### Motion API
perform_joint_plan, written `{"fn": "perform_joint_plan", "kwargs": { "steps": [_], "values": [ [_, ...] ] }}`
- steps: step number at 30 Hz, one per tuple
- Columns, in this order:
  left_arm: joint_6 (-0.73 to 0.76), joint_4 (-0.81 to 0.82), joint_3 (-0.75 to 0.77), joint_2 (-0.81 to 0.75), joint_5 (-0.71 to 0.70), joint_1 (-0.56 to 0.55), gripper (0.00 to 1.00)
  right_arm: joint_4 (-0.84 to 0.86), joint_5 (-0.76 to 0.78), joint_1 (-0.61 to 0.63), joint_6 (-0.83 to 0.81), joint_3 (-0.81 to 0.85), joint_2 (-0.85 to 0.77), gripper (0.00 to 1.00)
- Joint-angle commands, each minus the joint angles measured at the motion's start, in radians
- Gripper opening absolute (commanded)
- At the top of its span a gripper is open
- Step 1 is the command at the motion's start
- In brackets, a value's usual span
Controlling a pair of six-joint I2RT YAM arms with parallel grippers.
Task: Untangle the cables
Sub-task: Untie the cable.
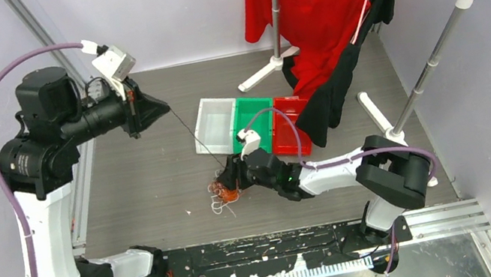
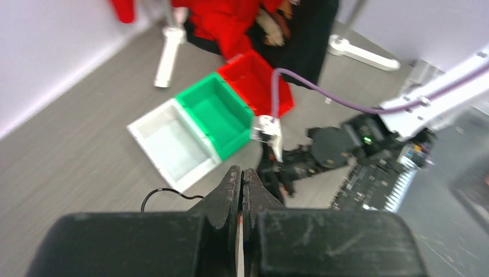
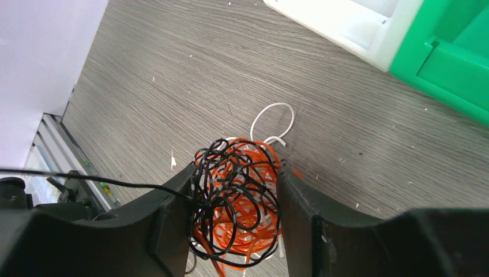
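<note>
The cables [image 3: 236, 202], a curly knot of orange, black and white wires, lie on the grey worktop [image 1: 149, 171] in front of the right arm. The right pincer [image 3: 236, 184] straddles the knot with its jaws about half apart, each one pressed against a side of the bunch, so the wires fill the gap. One black strand [image 1: 192, 136] runs taut out of the knot, up and left to the left pincer [image 1: 162, 107]. That pincer is raised well above the worktop and pinched tight on the strand's end. Just beyond the knot sit a white bin [image 1: 215, 122], a green bin [image 1: 253, 123] and a red bin [image 1: 291, 124], side by side and touching.
</note>
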Motion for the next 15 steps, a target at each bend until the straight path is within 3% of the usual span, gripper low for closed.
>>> {"fn": "perform_joint_plan", "kwargs": {
  "steps": [1, 10, 15],
  "values": [
    [0.024, 0.155, 0.083, -0.011, -0.265, 0.006, 0.00, 0.067, 0.031, 0.008, 0.038, -0.036, -0.049, 0.56],
    [0.066, 0.299, 0.137, -0.017, -0.628, 0.017, 0.00, 0.066, 0.036, 0.008, 0.059, -0.104, -0.081, 0.48],
    [0.051, 0.240, -0.128, -0.095, -0.592, 0.019, 0.00, 0.043, -0.006, 0.003, 0.038, -0.121, -0.163, 0.48]
  ]
}}
